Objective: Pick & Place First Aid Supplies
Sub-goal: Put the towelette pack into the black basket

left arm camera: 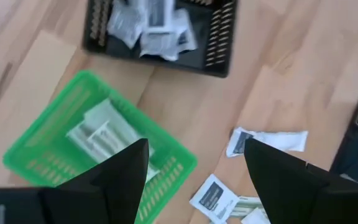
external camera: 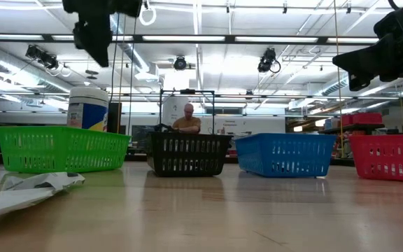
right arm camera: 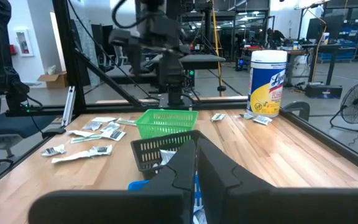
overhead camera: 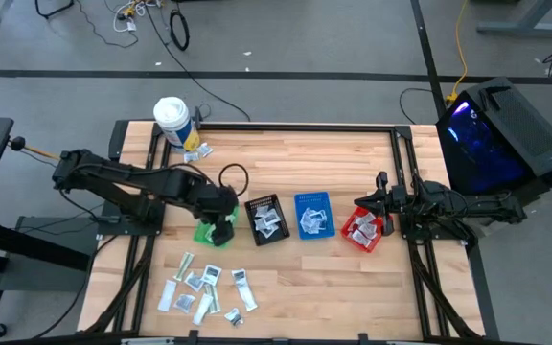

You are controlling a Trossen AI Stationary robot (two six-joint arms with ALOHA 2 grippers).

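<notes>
Left gripper (overhead camera: 220, 230) hovers open above green bin (overhead camera: 206, 233) holding sachets (left arm camera: 101, 134).

I'm looking at a pale wooden table (overhead camera: 286, 278) with a dark frame along its edges. Across its middle sit four small bins in a row: green bin (overhead camera: 206, 233) on the left, then black bin (overhead camera: 265, 218), blue bin (overhead camera: 312, 215) and red bin (overhead camera: 364, 230) on the right. At the far left stands a white tub (overhead camera: 172, 122), with two sachets (overhead camera: 197, 152) just beside it. A loose scatter of first aid supplies (overhead camera: 207, 288) lies near the left front edge.
</notes>
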